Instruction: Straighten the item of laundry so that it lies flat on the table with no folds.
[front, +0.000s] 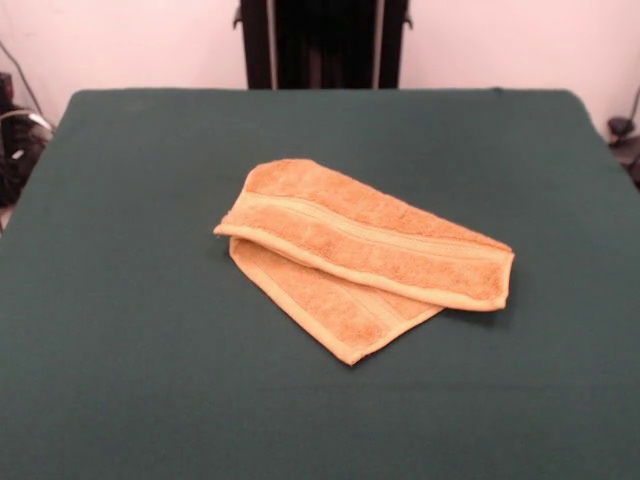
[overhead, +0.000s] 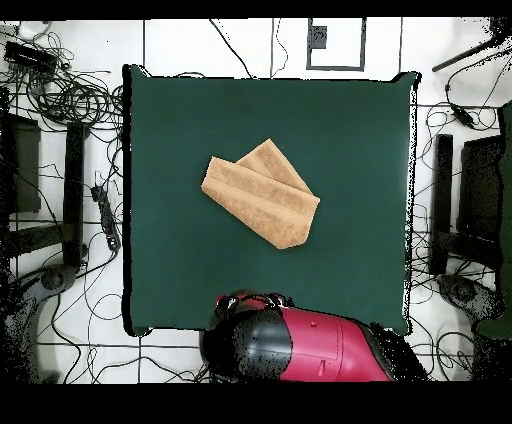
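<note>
Towel (front: 365, 250) folded double on table (front: 130, 330); gripper state cannot be told. If both layers are pinched, the fold is probably only dragged.

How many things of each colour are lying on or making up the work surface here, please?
Orange-tan: 1, the folded towel, one layer doubled over another.
Dark green: 1, the table under it.
Total: 2. The hand is in view.
</note>
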